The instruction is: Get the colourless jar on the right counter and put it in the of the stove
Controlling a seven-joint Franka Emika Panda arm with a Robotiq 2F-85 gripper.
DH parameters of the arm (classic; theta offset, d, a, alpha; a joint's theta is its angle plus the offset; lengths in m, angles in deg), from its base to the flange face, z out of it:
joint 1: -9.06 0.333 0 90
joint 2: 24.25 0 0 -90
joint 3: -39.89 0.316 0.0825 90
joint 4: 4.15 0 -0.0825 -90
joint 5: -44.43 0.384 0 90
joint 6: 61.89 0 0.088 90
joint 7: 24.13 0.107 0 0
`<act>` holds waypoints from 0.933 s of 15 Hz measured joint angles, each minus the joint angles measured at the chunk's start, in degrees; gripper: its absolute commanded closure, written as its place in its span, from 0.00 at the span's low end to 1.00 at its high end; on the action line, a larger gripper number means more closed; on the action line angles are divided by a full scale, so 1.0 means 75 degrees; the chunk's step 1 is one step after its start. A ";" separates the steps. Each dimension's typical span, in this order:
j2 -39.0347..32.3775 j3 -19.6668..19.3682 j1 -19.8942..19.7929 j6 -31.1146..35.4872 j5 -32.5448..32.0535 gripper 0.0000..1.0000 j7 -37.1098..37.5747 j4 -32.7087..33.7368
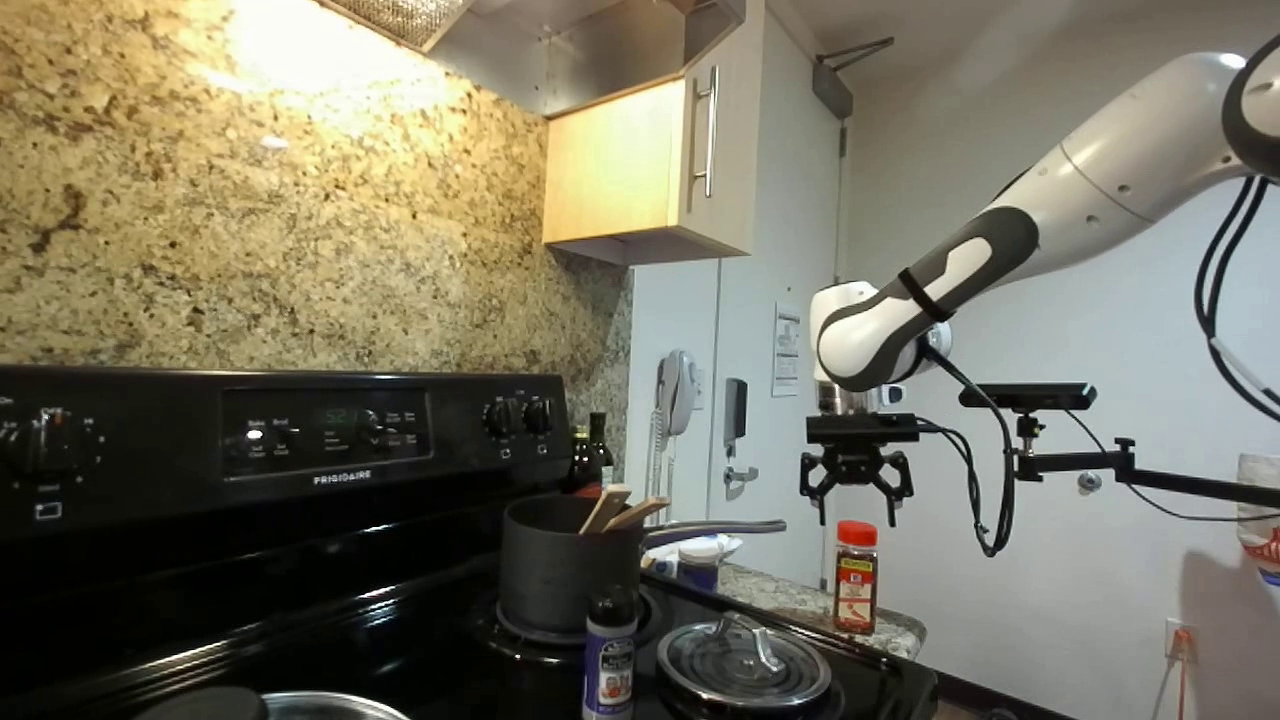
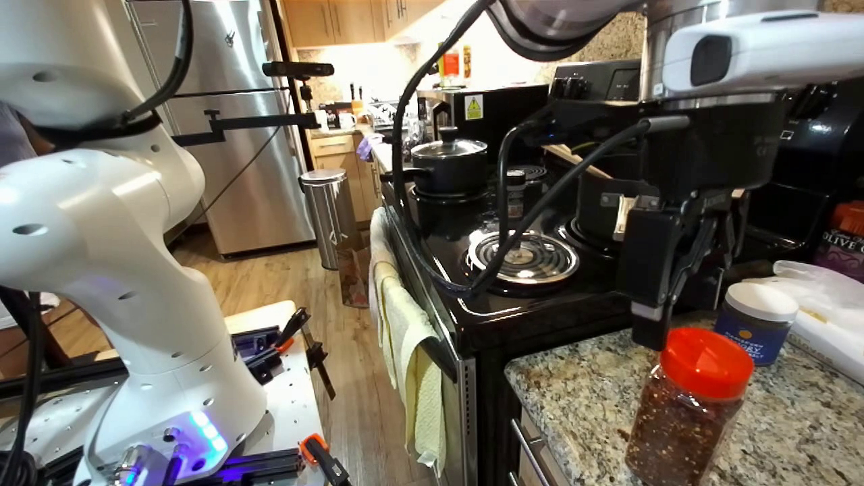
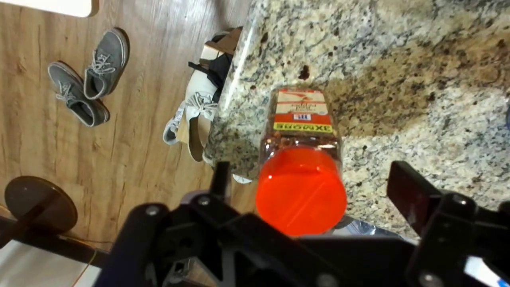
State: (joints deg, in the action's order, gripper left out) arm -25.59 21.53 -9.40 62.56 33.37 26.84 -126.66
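One jar right by a gripper with spread jaws

From where I stand, the jar is upright on the speckled counter, close to the counter's edge, dark red flakes showing through its clear sides. The gripper hangs near the jar's top, its fingers pointing down and standing well apart. In the wrist view the jar's red lid shows between the fingers, a gap on either side of it. In an exterior view their tips look about level with the jar's top; whether they stand squarely over it, I can't tell.

A little tub with a white top is near the jar on the same counter. Just beside the jar's counter is the black stove, which in an exterior view stretches off to the left of the jar. It bears a dark pot with wooden handles poking out, and a glass lid. Well below the jar, grey shoes sit on the wood floor.
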 measured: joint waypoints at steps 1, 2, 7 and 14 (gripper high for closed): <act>-0.0058 -0.0016 0.0000 0.0018 0.0261 0.00 -0.0031 0.0000; -0.0101 -0.0036 0.0000 0.0036 0.0480 0.00 -0.0057 0.0000; -0.0199 -0.0234 -0.0028 0.0256 0.0971 0.00 -0.0153 0.0000; -0.0440 -0.0474 -0.0124 0.0488 0.1485 0.26 -0.0664 -0.0001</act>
State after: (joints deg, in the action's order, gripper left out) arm -28.89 17.97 -10.33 66.22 44.51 21.86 -126.67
